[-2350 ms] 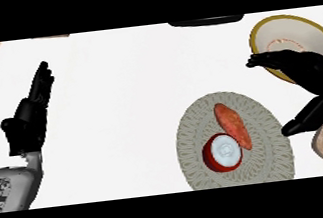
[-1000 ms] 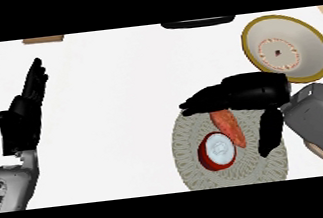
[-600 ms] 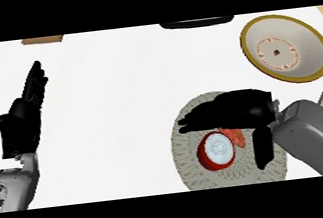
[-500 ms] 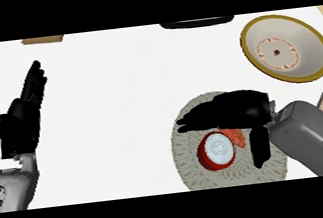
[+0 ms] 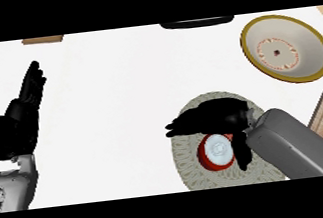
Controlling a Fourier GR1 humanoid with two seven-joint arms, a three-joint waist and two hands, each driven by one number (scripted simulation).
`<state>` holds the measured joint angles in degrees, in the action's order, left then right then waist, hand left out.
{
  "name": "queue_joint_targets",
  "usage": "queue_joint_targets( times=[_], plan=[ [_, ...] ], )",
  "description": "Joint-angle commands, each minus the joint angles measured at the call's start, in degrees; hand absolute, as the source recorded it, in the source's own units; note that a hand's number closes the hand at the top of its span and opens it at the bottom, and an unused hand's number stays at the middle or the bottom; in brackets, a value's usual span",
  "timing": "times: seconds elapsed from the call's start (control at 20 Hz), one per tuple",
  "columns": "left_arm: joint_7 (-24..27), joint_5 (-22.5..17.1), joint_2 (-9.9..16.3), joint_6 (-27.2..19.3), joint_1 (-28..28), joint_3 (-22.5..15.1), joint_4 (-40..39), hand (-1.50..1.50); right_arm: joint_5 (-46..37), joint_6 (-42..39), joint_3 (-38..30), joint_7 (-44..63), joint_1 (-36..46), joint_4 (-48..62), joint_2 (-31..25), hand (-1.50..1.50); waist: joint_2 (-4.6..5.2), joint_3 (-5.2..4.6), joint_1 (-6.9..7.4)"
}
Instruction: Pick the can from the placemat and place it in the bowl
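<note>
Reaching stage: right hand (image 5: 211,117) spread unclenched over the round placemat (image 5: 193,165), red can (image 5: 216,151) lying just beneath its fingers, ungrasped; next, closing round it, then carrying up-right to the bowl (image 5: 287,48); left hand (image 5: 20,117) resting open.

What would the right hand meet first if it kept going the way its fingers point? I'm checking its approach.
The right hand points left across the placemat. Past the mat's edge only bare counter shows, so the way looks free. The can lies beside it, not ahead.
</note>
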<state>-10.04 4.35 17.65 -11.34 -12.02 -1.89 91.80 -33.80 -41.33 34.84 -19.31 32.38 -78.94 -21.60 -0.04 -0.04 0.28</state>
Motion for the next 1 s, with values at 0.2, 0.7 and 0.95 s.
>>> queue_joint_targets(
  times=[0.2,0.7,0.95],
  plan=[
    [-2.19,2.61,-1.74,-0.47,-1.91,0.36,0.68,0.0,-9.13,5.44,4.46,-11.67,-1.81,4.29,-0.63,1.5,0.11,0.08,0.08],
    [-2.63,3.44,-2.46,1.46,-1.96,1.77,1.08,0.0,-11.29,8.49,0.78,-13.92,-2.91,6.08,5.06,1.5,0.07,0.06,-0.03],
    [-0.52,2.77,-2.35,2.18,-1.34,2.45,-0.59,0.0,-9.45,11.12,-7.91,6.54,-1.27,11.63,15.02,1.5,0.28,0.0,0.33]
  ],
)
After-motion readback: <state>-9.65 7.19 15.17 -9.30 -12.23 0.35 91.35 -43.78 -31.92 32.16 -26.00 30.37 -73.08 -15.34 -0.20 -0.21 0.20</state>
